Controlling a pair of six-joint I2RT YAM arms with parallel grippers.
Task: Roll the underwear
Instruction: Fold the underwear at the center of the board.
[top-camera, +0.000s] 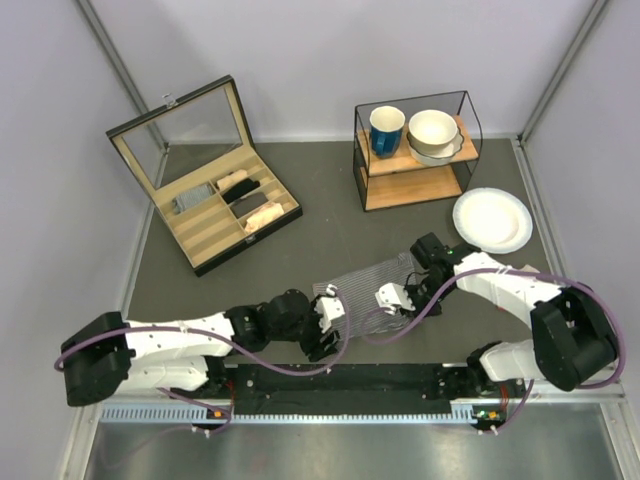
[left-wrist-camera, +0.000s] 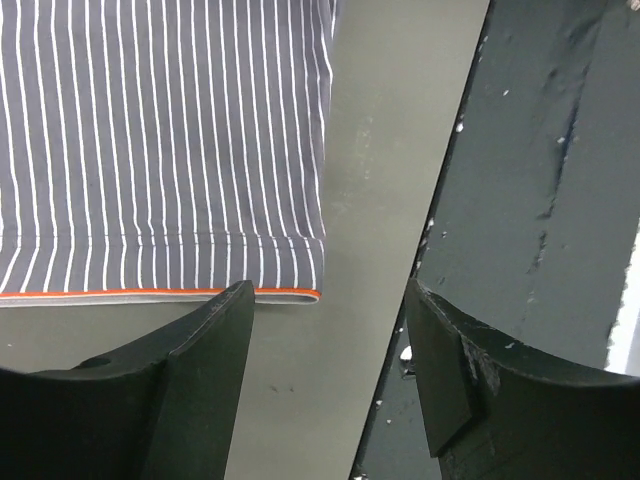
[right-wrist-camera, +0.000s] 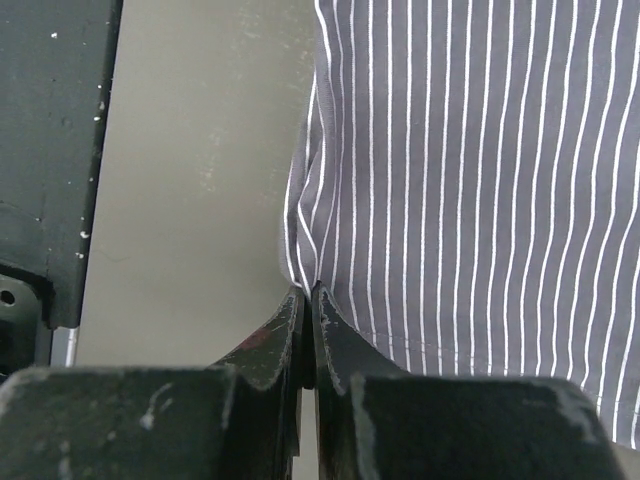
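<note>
The underwear (top-camera: 372, 281) is grey cloth with fine white stripes, lying flat on the mat between my two grippers. In the left wrist view it (left-wrist-camera: 160, 150) fills the upper left, with an orange-trimmed hem along its near edge. My left gripper (left-wrist-camera: 330, 340) is open and empty, its jaws wide apart just off the hem's corner over bare mat. In the right wrist view the cloth (right-wrist-camera: 470, 170) fills the right side. My right gripper (right-wrist-camera: 311, 290) is shut, its tips pinching the cloth's left edge, which puckers at the tips.
An open compartment box (top-camera: 205, 180) with fabric rolls stands at the back left. A wire shelf (top-camera: 415, 150) holds a blue mug and bowls at the back right. A white plate (top-camera: 492, 220) lies behind the right arm. A black rail (top-camera: 330, 378) runs along the near edge.
</note>
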